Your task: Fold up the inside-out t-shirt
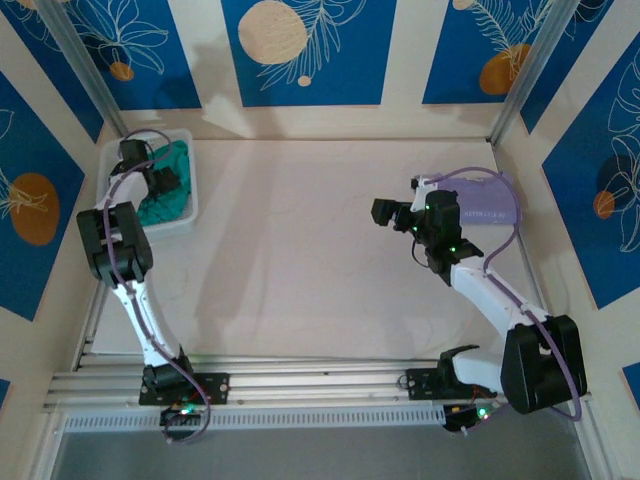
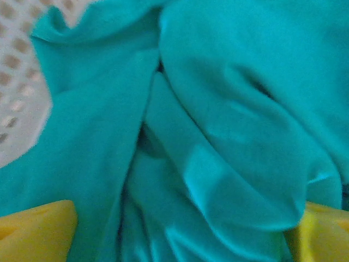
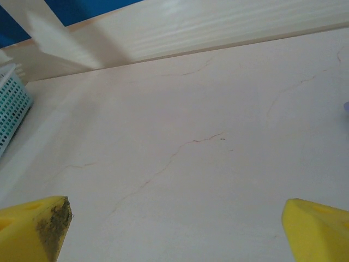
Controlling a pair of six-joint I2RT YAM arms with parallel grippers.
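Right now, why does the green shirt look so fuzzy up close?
Left wrist view: the camera is close to the t-shirt, so the cloth blurs, with dark shadows in its folds. Right wrist view: the table is sharp, fine cracks showing. Top external view: faint shadows lie on it.

We get bright, even light from overhead in the top view. The pale bench (image 1: 300, 200) carries only faint grey shadows beside the arms, and the straight wall posts lean outward toward the edges of the frame. Up close from the left wrist, the t-shirt (image 2: 229, 109) is soft and out of focus, with dark shadow sunk into its folds. The basket (image 2: 16, 82) is a blur. From the right wrist the bench is bright and fairly crisp, its hairline cracks showing, while a soft shadow crosses the back wall (image 3: 218, 27) at the left. In the left wrist view the yellow jaws look fuzzy.
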